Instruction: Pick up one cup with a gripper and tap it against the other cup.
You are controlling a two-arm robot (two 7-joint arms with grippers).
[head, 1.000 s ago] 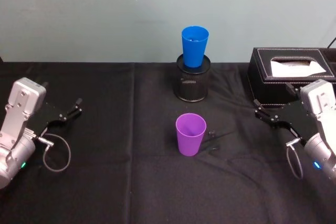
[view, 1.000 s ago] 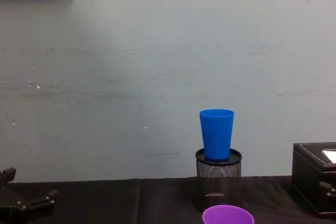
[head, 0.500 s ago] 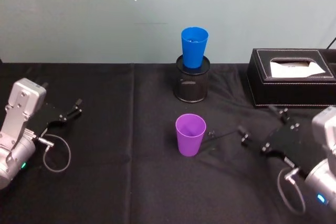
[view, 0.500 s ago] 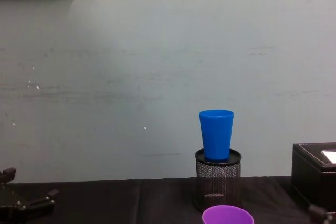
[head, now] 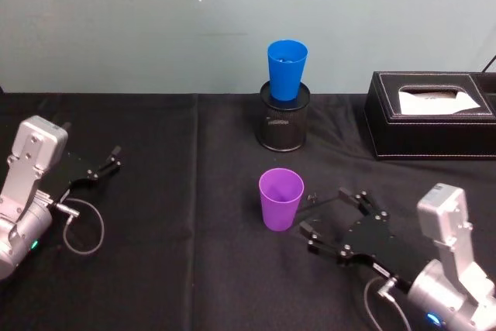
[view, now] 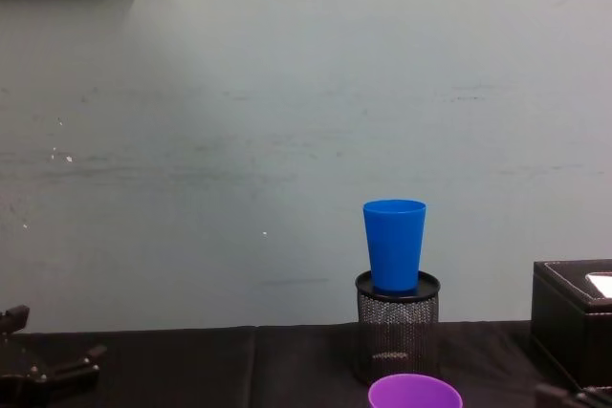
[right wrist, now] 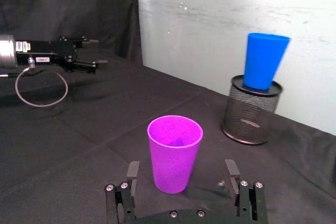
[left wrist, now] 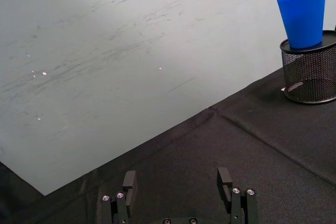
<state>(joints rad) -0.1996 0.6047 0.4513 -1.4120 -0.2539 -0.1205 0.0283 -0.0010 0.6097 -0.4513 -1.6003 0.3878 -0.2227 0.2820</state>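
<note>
The purple cup (head: 280, 199) stands upright on the black cloth at mid-table. Behind it the blue cup (head: 287, 70) sits upright on top of a black mesh holder (head: 284, 125). My right gripper (head: 325, 213) is open, low over the cloth just to the right of the purple cup, with its fingers pointing at the cup. In the right wrist view the purple cup (right wrist: 175, 153) stands just ahead of the open fingers (right wrist: 133, 174), apart from them, and the blue cup (right wrist: 265, 60) is farther back. My left gripper (head: 105, 167) rests open at the far left.
A black tissue box (head: 430, 114) stands at the back right. The teal wall (head: 155, 21) rises right behind the mesh holder. A loop of cable (head: 81, 226) hangs by the left arm. Bare black cloth (head: 178, 215) lies between the left gripper and the purple cup.
My right arm has swung from beside the tissue box forward and to the left, bringing its open gripper close to the purple cup's right side. The cups and left arm have not moved.
</note>
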